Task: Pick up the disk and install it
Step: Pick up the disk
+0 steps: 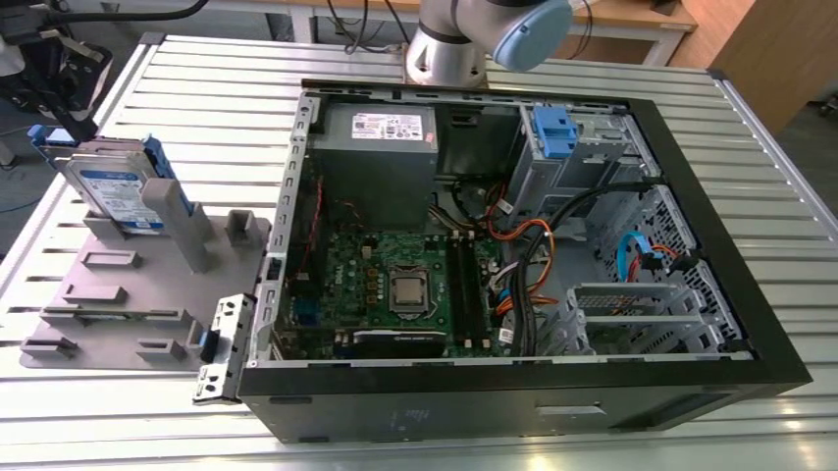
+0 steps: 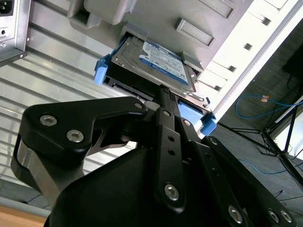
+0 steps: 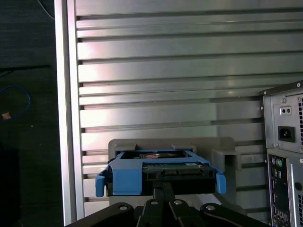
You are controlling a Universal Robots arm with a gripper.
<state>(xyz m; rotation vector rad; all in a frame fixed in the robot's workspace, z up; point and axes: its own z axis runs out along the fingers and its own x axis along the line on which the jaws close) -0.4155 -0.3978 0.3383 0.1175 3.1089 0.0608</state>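
Observation:
The disk, a silver drive with a white-and-blue label in a blue carrier, stands on edge in a grey holder at the exterior view's left, outside the computer case. My gripper hangs just above and behind it. In both wrist views the black fingers meet at a narrow tip, gripper and gripper, right at the end face of the disk. No gap shows between the fingers and nothing sits between them.
The open computer case lies on the slatted metal table, with a grey power supply, a motherboard, cables and a fixed blue carrier inside. The case's rear panel is beside the holder. The table edge is close.

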